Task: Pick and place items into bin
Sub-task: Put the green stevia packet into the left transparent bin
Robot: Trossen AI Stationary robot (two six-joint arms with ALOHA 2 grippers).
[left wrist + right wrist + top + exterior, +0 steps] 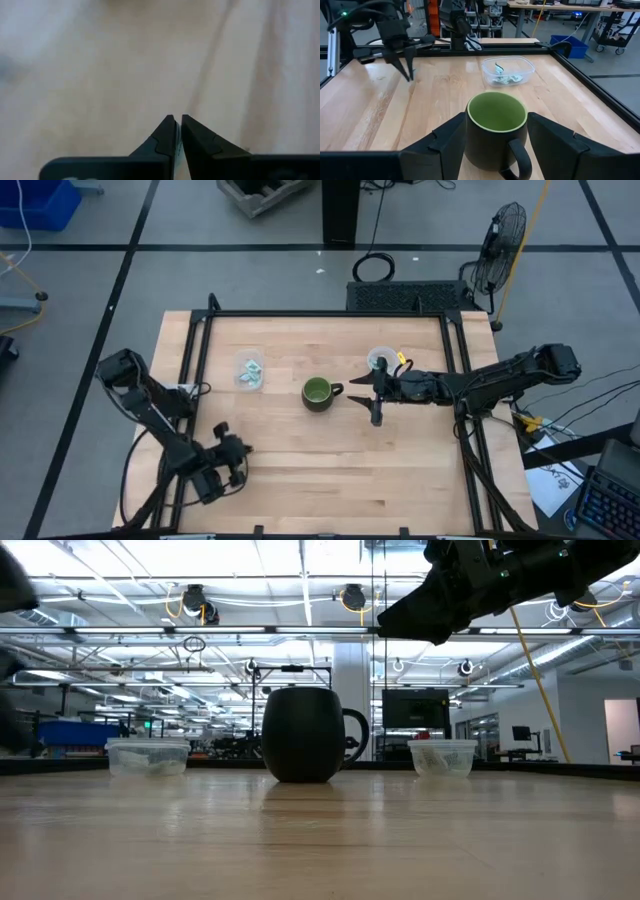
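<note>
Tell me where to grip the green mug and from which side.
Probably the mug's round body, approached level from the handle side. It stands upright with the handle facing the right gripper, whose part-open fingers must open wider to straddle both walls. The left gripper moves, shut, at the table's front left.

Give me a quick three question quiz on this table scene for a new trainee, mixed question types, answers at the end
1. True or false: the green mug lies tipped on its side.
2. Which gripper is open: A) left gripper B) right gripper?
3. Fill in: the packets lie inside a clear ____.

Key:
1. False; it stands upright on the table.
2. B; in the right wrist view its fingers stand partly apart, while the left gripper's are closed near the table's front left.
3. Container.
</note>
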